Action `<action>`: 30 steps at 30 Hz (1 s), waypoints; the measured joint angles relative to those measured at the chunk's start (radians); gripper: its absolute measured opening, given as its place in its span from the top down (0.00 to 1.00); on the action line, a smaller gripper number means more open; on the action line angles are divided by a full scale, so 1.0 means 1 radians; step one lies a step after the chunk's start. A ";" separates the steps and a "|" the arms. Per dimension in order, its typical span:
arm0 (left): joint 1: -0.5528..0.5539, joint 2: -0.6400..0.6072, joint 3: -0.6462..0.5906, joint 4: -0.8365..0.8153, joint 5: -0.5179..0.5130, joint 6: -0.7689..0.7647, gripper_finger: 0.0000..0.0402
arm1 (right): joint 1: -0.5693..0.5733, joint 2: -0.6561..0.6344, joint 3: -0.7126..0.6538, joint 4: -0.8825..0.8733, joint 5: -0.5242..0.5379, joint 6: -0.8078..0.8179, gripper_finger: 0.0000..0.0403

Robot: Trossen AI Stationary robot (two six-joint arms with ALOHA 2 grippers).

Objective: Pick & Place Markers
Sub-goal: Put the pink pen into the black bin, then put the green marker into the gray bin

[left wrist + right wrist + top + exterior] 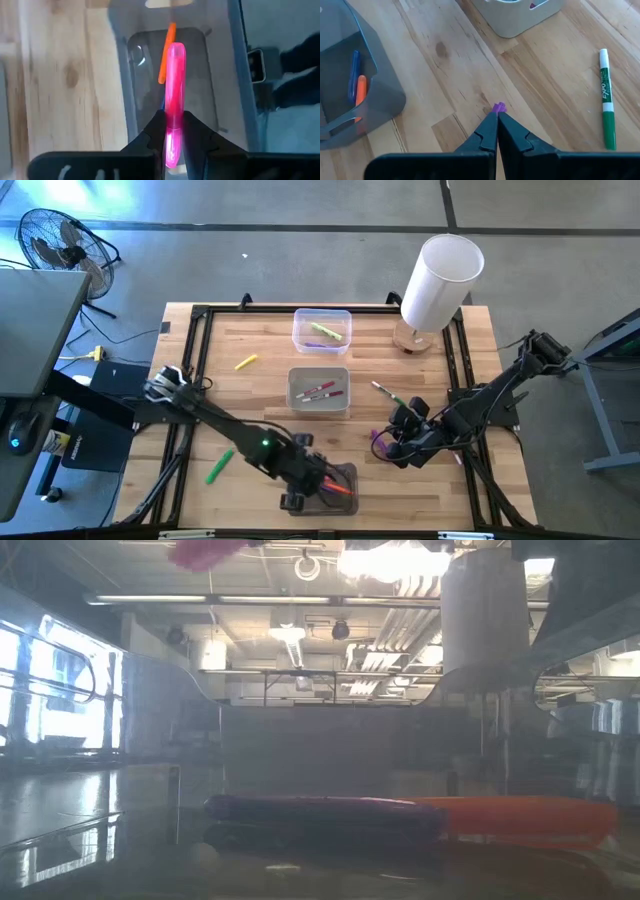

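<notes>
My left gripper hangs over the near clear bin, shut on a pink marker. An orange marker and a blue one lie on that bin's floor. In the low view a dark purple marker and an orange marker lie flat, with the pink marker high above them. My right gripper is right of that bin, low over the table, shut empty above a purple marker. A green marker, a yellow marker and a second green marker lie loose on the table. My left gripper pinches the pink marker between its two fingers near the marker's upper end, coming from above. The fingers lie along the marker. It is lifted clear above the bin, and its long free end reaches out past the fingertips. My right gripper is shut empty above the purple marker, and only a small purple end peeks out past the fingertips. The fingers hide the rest of the marker. Whether the marker still rests on the table cannot be told.
A far clear bin holds a yellow-green marker and a purple one. A middle bin holds red and pink ones. A big white cylinder stands on a wooden base at the far right. A black frame rail runs along the table's sides.
</notes>
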 joint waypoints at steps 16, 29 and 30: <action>0.049 0.072 0.048 0.016 0.155 -0.019 0.66 | 0.000 0.000 0.000 0.008 0.013 -0.028 1.00; 0.020 -0.089 -0.004 -0.198 -0.089 -0.112 0.98 | -0.001 0.000 0.000 0.044 0.080 -0.026 1.00; 0.022 -0.122 -0.037 -0.204 -0.102 -0.115 0.98 | -0.002 0.000 0.000 0.058 0.088 -0.026 1.00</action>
